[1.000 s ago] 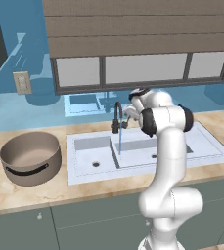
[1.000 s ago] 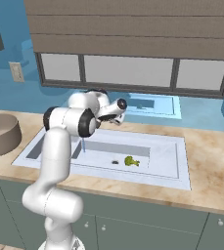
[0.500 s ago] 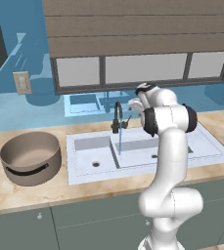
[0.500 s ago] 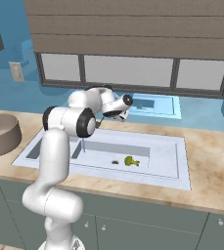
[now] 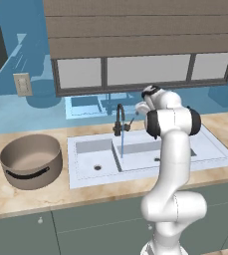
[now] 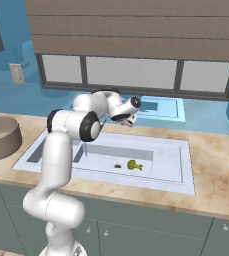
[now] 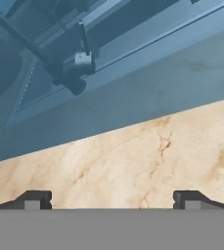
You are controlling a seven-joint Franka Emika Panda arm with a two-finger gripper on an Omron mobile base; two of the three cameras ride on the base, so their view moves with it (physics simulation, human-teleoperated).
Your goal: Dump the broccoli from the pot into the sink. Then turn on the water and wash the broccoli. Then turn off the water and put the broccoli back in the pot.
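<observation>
Down in the right basin of the sink (image 6: 176, 165), the broccoli (image 6: 134, 165) lies near a drain, so the dumping is done. Its long side runs left to right across the basin. The water (image 5: 122, 146) runs in a thin stream from the faucet (image 5: 119, 117), well apart from the broccoli. The gripper (image 6: 130, 120) hangs wide open to the right of the faucet, holding nothing. Washing, shutting off the water, and filling the pot (image 5: 32, 160) on the surface (image 5: 16, 194) remain.

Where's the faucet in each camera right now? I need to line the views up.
Left base view: faucet centre, behind the sink, water running.
Right base view: hidden behind the arm; I can't place it.
Hand view: black lever and base upper left.
Shared landmark: marble counter.
</observation>
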